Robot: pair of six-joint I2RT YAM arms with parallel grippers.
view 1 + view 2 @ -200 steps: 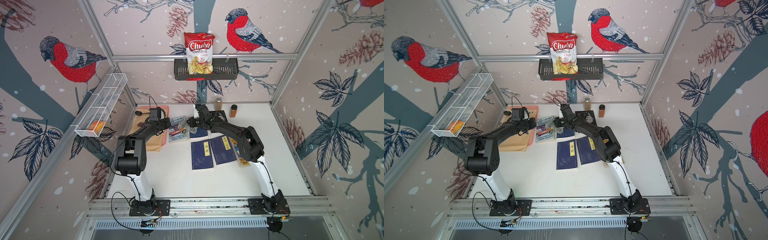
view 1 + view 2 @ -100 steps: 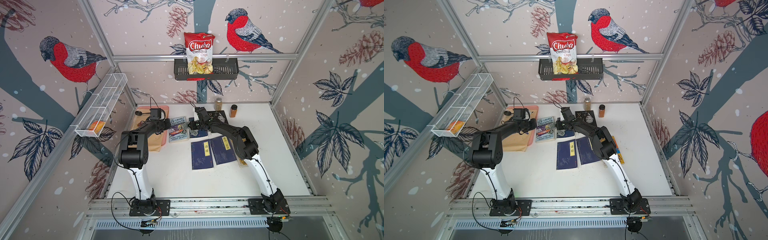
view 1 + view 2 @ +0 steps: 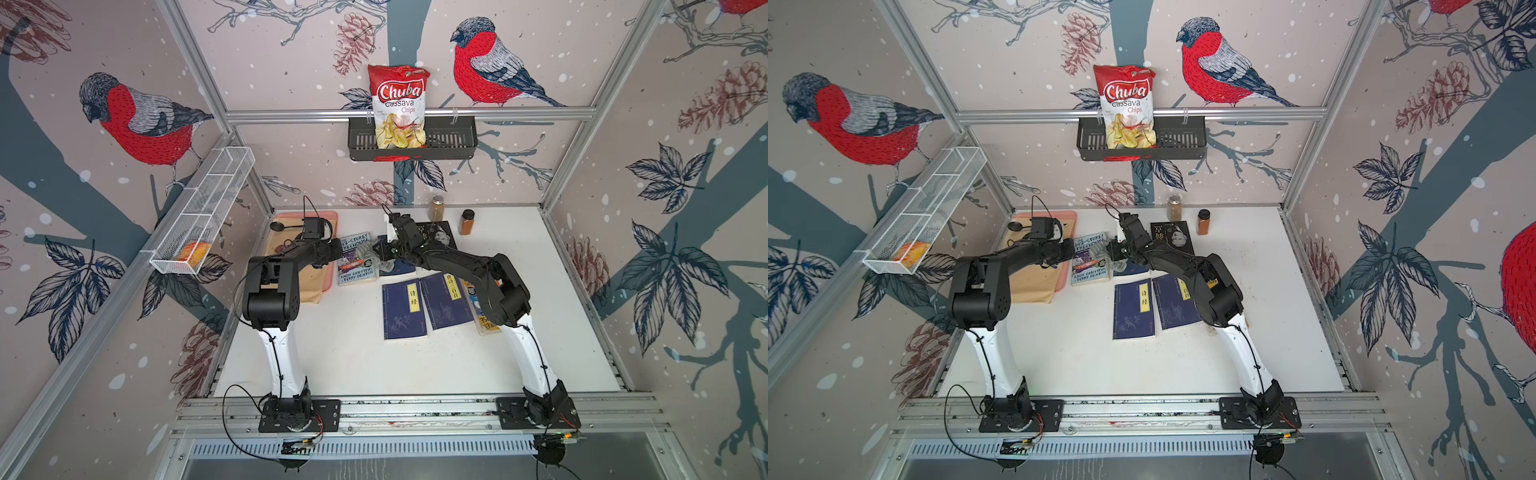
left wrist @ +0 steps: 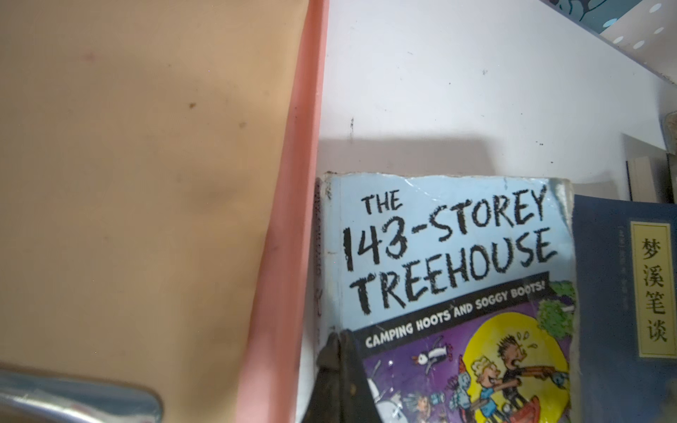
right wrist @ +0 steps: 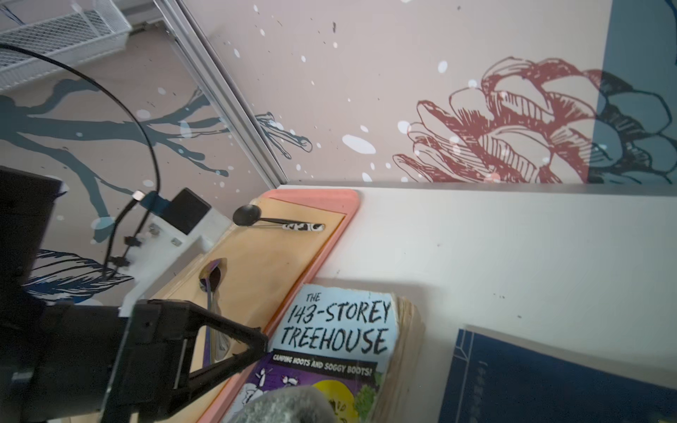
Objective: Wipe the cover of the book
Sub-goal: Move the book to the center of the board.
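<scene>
Pink tray [image 4: 293,219] rim sits just beside the book [image 4: 439,256]. My left gripper [image 5: 262,348], pressed together, pins the book's spine edge. My right gripper [image 3: 379,252] pinches a grey cloth [image 3: 365,250] over the cover. A blue book [image 4: 615,293] crowds its right edge, with white table [image 4: 439,91] open beyond the top edge.

a robot lab test cell: an aluminium frame [image 3: 291,114] holds bird-print walls [image 3: 685,208]; left arm [image 3: 270,299] and right arm [image 3: 503,291] are bolted to a rail [image 3: 415,409] at a white table [image 3: 353,365].
</scene>
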